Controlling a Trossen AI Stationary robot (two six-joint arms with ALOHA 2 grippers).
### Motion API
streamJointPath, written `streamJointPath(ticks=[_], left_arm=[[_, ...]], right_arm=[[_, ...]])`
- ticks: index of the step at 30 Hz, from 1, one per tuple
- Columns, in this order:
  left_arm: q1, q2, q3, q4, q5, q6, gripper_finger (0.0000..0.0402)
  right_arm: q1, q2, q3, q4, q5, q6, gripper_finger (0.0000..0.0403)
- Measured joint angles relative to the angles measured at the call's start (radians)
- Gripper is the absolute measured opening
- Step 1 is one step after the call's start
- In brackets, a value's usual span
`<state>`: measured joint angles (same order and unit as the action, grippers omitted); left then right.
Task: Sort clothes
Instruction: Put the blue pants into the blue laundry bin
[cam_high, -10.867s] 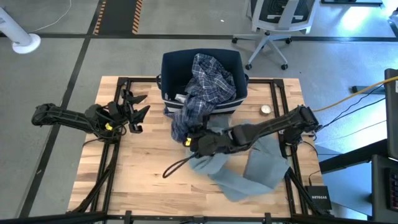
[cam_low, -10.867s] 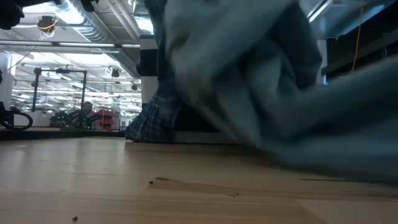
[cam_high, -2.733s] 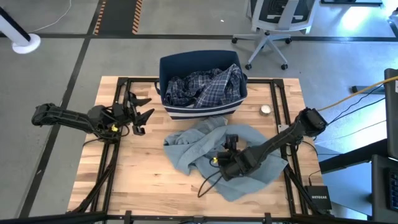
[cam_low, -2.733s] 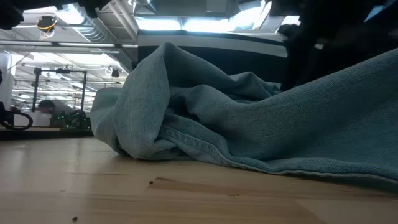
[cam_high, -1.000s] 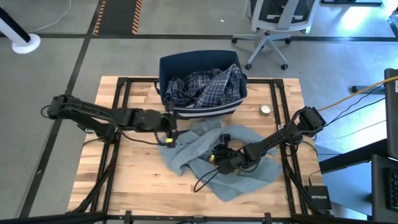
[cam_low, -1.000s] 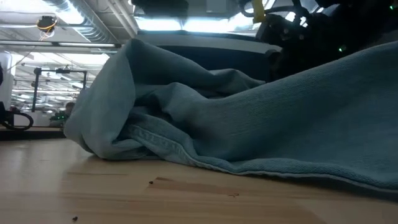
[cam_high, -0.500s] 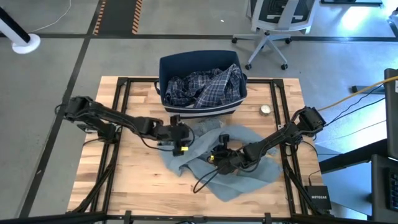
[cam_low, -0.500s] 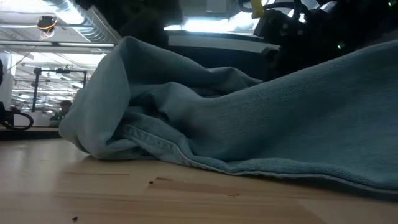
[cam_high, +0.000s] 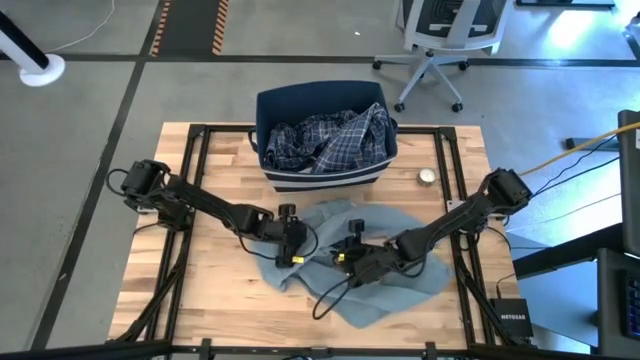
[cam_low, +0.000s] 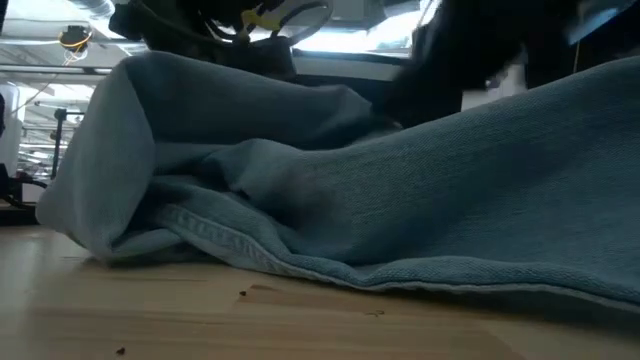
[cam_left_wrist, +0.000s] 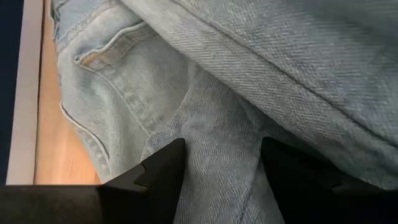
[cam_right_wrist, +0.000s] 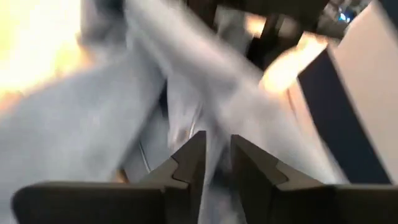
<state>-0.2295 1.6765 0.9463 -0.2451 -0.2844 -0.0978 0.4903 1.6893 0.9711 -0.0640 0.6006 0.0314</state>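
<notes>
- The jeans (cam_high: 345, 265) lie crumpled on the table's (cam_high: 200, 300) near half, toward the right, and fill the low view; a back pocket (cam_left_wrist: 109, 68) shows in the left wrist view.
- Left gripper (cam_high: 288, 243) sits low at the jeans' left edge, fingers (cam_left_wrist: 158, 174) about half open with a ridge of denim between them, not yet closed. As I judge it, the step in hand is taking a two-handed hold, so this gripper should close on that single fold, not a thick bunch.
- Right gripper (cam_high: 350, 258) is over the middle of the jeans. Its fingers (cam_right_wrist: 189, 158) stand a narrow gap apart with denim blurred beyond; whether cloth is pinched there I cannot tell.
- The two grippers are near each other, so I would lift them together and spread outward to keep the cable (cam_high: 335, 295) loop on the jeans clear.
- Open room: bare wood left of the jeans and along the near-left edge looks the easiest place to lay them out.
- Farther back, the bin (cam_high: 322, 100) holds the plaid shirt (cam_high: 330, 140), close behind the jeans; a small round thing (cam_high: 427, 176) lies to its right.
</notes>
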Motion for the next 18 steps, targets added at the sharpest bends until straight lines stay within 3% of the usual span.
streamJointPath(ticks=[4, 11, 18], left_arm=[[0.009, 0.0, 0.0, 0.002, 0.004, 0.0, 0.0208], [0.009, -0.001, -0.001, 0.018, 0.003, 0.001, 0.0208], [0.009, -0.001, -0.002, 0.021, 0.001, -0.006, 0.0208]], right_arm=[[0.001, -0.064, 0.049, -0.015, -0.011, -0.023, 0.0123], [0.001, -0.18, 0.204, -0.277, -0.119, -0.081, 0.0188], [0.066, -0.218, 0.362, -0.561, -0.167, -0.079, 0.0203]])
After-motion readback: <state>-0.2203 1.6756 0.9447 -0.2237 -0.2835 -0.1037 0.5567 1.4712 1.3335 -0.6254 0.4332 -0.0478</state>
